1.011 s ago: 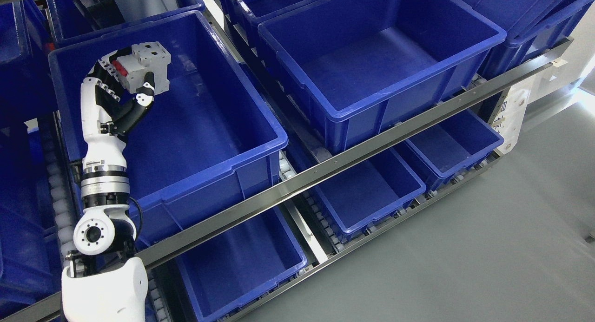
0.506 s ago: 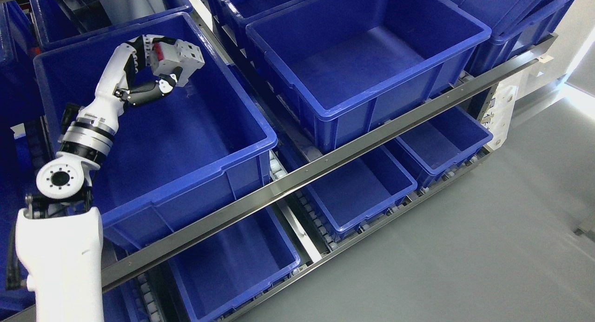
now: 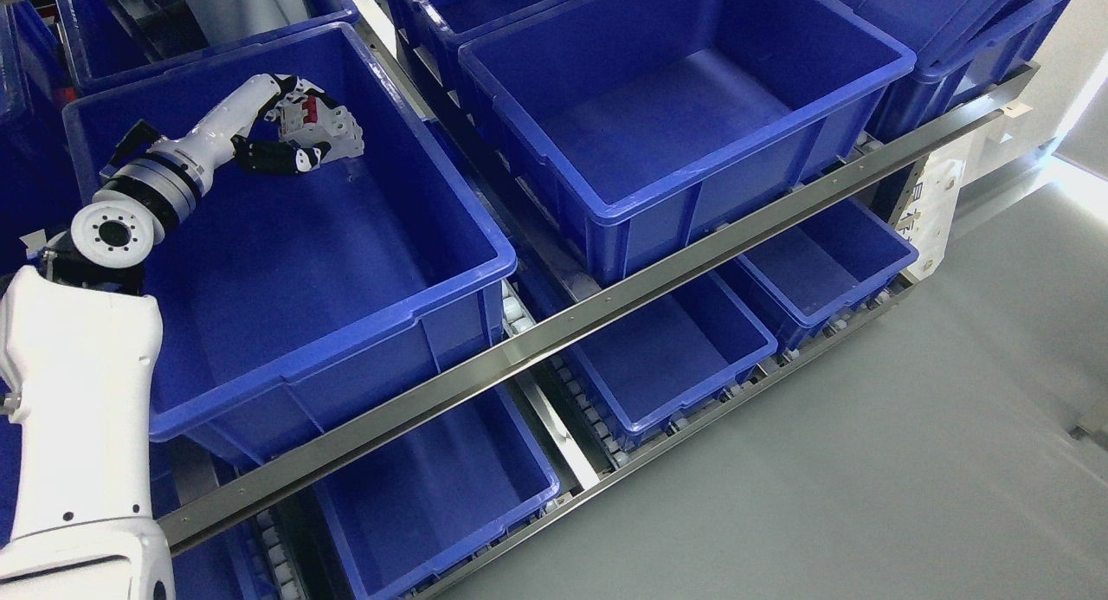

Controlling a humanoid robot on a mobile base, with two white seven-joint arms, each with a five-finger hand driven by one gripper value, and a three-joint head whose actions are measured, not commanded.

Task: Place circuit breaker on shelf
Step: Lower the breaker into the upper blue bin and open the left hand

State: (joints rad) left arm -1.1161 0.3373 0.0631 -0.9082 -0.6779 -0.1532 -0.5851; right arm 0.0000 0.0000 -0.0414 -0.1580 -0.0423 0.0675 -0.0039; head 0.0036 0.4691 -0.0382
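Note:
My left hand [image 3: 294, 137] is shut on a grey circuit breaker [image 3: 325, 125] with a red switch. It holds the breaker low inside the large blue bin [image 3: 363, 319] on the left of the upper shelf, near the bin's far right corner. I cannot tell whether the breaker touches the bin floor. My left arm [image 3: 130, 210] reaches in over the bin's left side. My right arm is out of view.
A second large blue bin [image 3: 692, 184] sits to the right on the same shelf behind a metal rail [image 3: 606, 306]. More blue bins [image 3: 675, 358] sit on the lower roller shelf and behind. Grey floor lies at the lower right.
My left hand has lowered the breaker deeper into the left bin, and the forearm has swung up and left in the picture. The camera shifted slightly between the earliest frame and the later ones.

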